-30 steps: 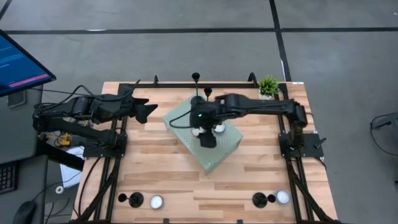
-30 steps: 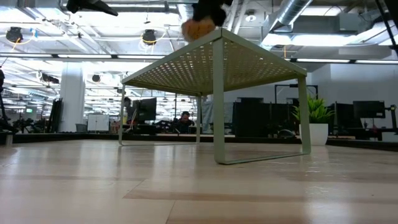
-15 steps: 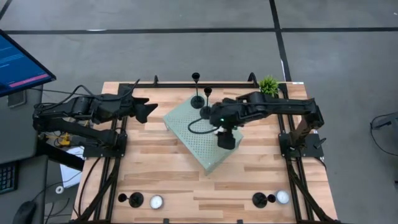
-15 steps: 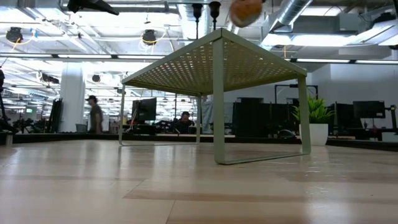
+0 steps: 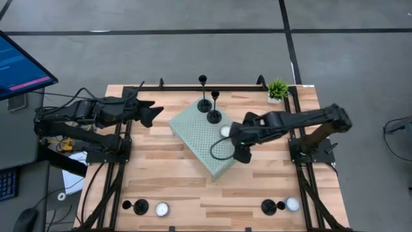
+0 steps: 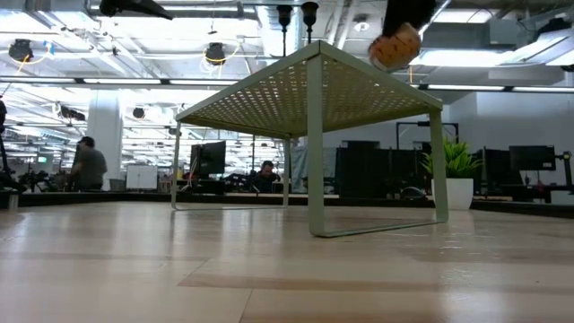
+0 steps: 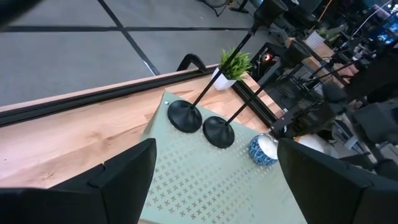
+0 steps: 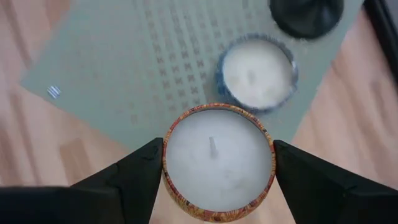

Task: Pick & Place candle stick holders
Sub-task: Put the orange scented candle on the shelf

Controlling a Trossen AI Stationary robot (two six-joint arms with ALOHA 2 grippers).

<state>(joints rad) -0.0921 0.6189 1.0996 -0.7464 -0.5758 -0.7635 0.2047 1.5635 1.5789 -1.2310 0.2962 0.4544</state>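
Right end effector [image 8: 214,163] has carried its clamped orange-rimmed candle [image 8: 217,158] off the green rack [image 5: 193,129]; slippage risks dropping it

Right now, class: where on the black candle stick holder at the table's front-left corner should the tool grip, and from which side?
On the candle stick holder, probably the thin upright stem, coming from above: the flat disc base offers no hold. Stay clear of the tealight beside it.

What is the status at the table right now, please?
Right gripper holds an orange-rimmed candle. Left gripper open, idle. Two holders on green stand.
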